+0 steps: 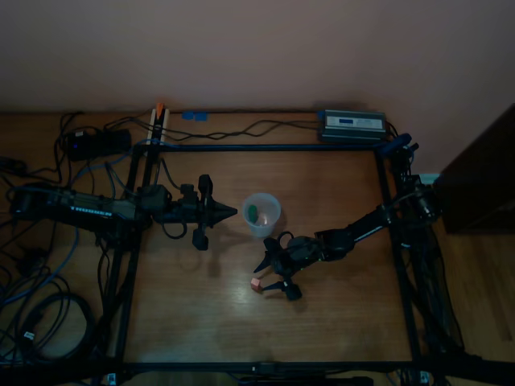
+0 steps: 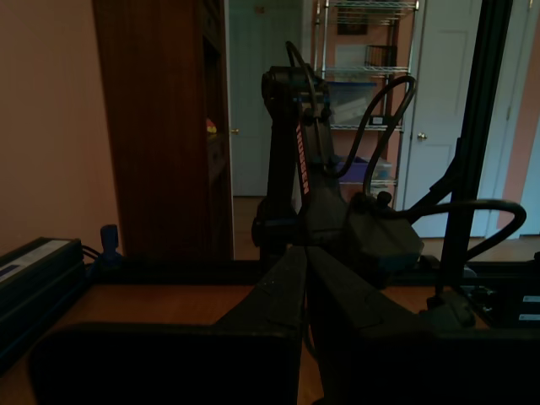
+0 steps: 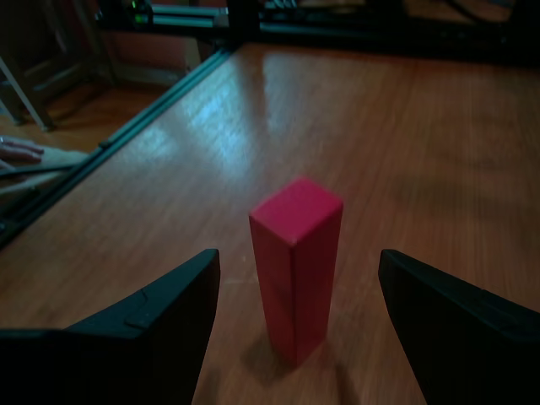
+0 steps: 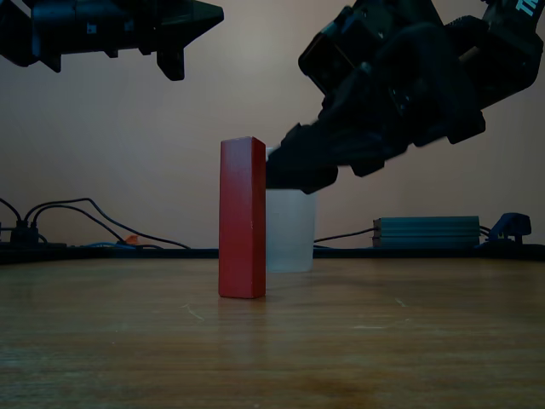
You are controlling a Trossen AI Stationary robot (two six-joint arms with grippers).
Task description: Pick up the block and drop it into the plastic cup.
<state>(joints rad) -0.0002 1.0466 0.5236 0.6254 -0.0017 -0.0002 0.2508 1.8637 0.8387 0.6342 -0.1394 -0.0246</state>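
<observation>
The block (image 3: 295, 266) is standing upright on the table (image 1: 338, 314), near the cup (image 1: 261, 214) holding a green piece (image 1: 252, 213). The right gripper (image 3: 295, 316) is flanking it, fingers apart, not touching. The left gripper (image 1: 229, 212) is pinched together, empty.

We can read no text: red lettering on the far arm (image 2: 300, 160) in the left wrist view stays illegible.
</observation>
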